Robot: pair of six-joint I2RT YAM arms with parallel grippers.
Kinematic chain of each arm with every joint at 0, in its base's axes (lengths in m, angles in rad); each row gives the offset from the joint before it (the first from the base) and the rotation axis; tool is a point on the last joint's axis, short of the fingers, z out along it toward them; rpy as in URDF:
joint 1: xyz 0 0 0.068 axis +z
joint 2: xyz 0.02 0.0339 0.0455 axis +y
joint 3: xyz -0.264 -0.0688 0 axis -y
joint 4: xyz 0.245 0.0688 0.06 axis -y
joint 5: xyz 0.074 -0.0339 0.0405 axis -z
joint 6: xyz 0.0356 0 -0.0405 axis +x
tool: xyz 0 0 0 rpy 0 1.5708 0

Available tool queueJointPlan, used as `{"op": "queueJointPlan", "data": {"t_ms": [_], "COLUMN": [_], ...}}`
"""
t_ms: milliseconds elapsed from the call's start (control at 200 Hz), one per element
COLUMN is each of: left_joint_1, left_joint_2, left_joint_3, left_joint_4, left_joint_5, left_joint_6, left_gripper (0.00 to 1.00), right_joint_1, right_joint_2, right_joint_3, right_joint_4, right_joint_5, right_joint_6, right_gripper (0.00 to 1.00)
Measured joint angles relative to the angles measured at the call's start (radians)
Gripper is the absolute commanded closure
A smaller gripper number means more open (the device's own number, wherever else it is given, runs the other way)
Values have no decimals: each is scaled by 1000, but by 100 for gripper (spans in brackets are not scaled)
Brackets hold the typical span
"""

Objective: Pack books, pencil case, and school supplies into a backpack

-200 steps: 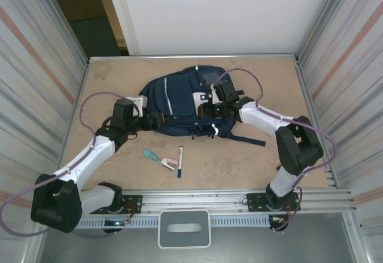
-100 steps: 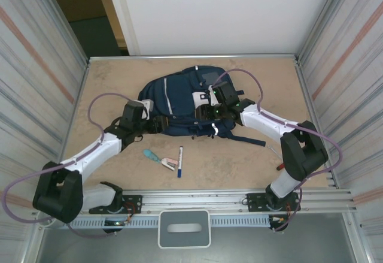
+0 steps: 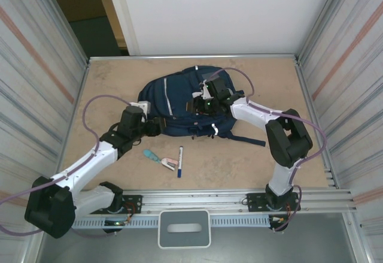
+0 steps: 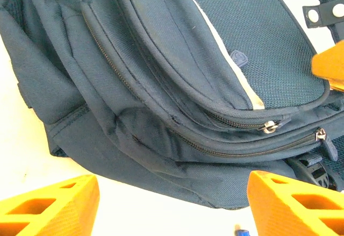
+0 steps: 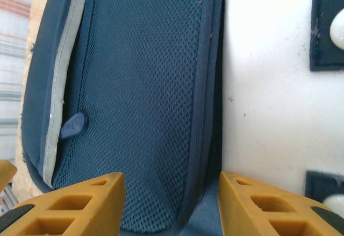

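The navy backpack [image 3: 179, 98] lies flat at mid table. My left gripper [image 3: 153, 125] is at its near left edge, open; in the left wrist view its orange fingers [image 4: 51, 204] stand wide apart before the zippered side of the backpack [image 4: 161, 85]. My right gripper [image 3: 202, 103] hovers over the backpack's front, open, its fingertips [image 5: 75, 204] straddling a seam between the mesh pocket [image 5: 140, 85] and a white patch [image 5: 269, 74]. The marker pen [image 3: 180, 160] and the teal-and-pink stapler-like item [image 3: 160, 158] lie on the table in front of the backpack. The books and the pencil case are out of view.
A dark strap [image 3: 250, 139] trails from the backpack toward the right arm. Ribbed metal walls [image 3: 42, 77] close both sides, and a rail [image 3: 197, 202] runs along the near edge. Bare tabletop [image 3: 108, 83] lies left of the backpack.
My right gripper has slid left across the backpack's front and its jaws have narrowed. The left arm has shifted, its gripper edging slightly back and left. The backpack and the supplies have stayed put.
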Motion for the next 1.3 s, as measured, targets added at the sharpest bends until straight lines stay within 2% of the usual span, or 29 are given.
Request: {"op": "queueJointPlan", "data": {"t_ms": [70,195,271,476,601,937,1107,1302], "left_joint_1": [-7,-46,-77,-140,-163,-210,-248,-252], "left_joint_2": [0,0,-6,-52,-40,106,219,320], "left_joint_3": [0,0,0,3,36,200,285,343], "left_joint_4": [0,0,-1,0,-13,-87,-127,-148], "left_joint_5": [-1,-14,-18,-26,-48,-253,-365,-471], "left_joint_6": [5,20,28,33,31,55,105,162], "left_gripper": [27,29,31,33,27,12,10,9], "right_joint_1": [-1,-6,-18,-27,-26,-12,-11,-11], "right_joint_2": [17,42,50,43,22,-10,-11,-11], "right_joint_3": [13,18,17,2,-7,-32,-32,-32], "right_joint_4": [10,40,62,151,192,252,261,269], "right_joint_5": [-4,-27,-53,-94,-97,-97,-97,-101], "right_joint_6": [19,77,111,238,306,426,452,459], "right_gripper": [59,90,100,100,100,100,100,100]}}
